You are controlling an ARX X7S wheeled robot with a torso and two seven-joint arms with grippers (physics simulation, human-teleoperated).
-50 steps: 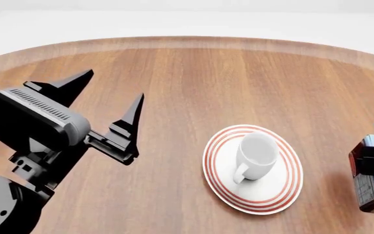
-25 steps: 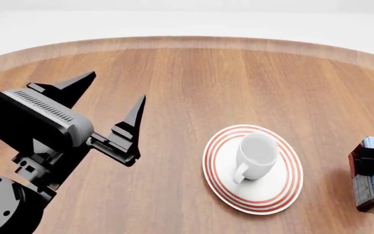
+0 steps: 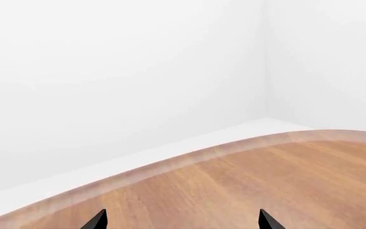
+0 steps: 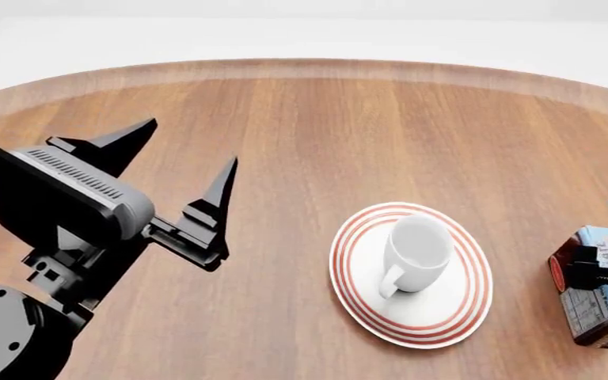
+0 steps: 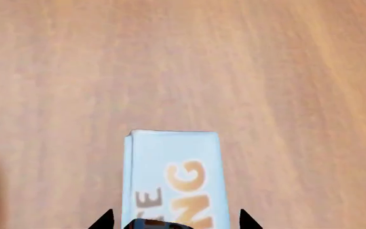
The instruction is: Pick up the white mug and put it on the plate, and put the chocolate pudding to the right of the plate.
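Observation:
The white mug [image 4: 418,252] stands upright on the red-ringed plate [image 4: 462,305] in the head view, handle toward me. At the right edge of that view, right of the plate, my right gripper [image 4: 600,277] is shut on the chocolate pudding [image 4: 591,307], which is tilted. In the right wrist view the light blue carton face [image 5: 173,162] with orange lettering lies between the fingers of the right gripper [image 5: 175,223], over bare wood. My left gripper [image 4: 175,162] hangs open and empty well left of the plate. The left wrist view shows the left gripper [image 3: 179,223] only as two spread tips.
Everything sits on a round wooden table [image 4: 315,127]. Its curved far edge [image 3: 170,162] meets a white floor and walls beyond. Bare wood lies between the left gripper and the plate.
The right gripper has carried the chocolate pudding leftward toward the plate and lower in the head view, tilting it. The left arm has barely shifted. Mug and plate are unmoved.

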